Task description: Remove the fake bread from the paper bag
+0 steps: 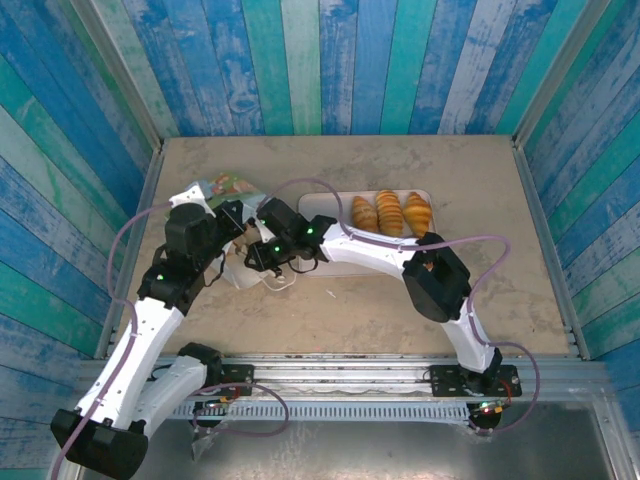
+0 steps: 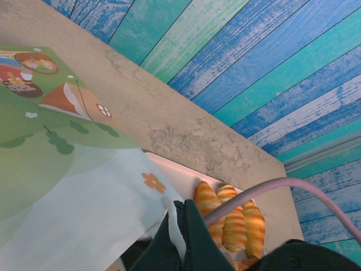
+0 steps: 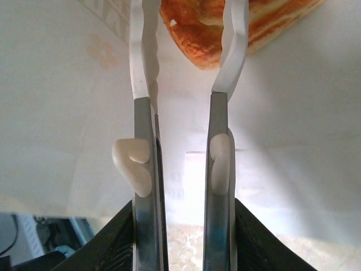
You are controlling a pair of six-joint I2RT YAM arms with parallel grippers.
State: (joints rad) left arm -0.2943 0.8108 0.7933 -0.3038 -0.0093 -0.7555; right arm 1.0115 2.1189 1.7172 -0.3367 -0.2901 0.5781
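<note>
We saw the white paper bag (image 1: 222,186) with green print at ten o'clock, the left gripper (image 2: 179,237) clamped on its rim. Inside, the right gripper (image 3: 187,17), jaws parted, straddled a ridged orange-brown toy pastry (image 3: 197,45); grip uncertain.

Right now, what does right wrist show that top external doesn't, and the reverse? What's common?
Right wrist adds: the paper bag's white inside, with a pastry between the right gripper's fingertips; whether it is gripped is unclear.
Top external adds: both arms, the pink tray holding three croissants, and the left gripper at the bag's mouth.
Shared: the paper bag and the right gripper reaching into it.
</note>
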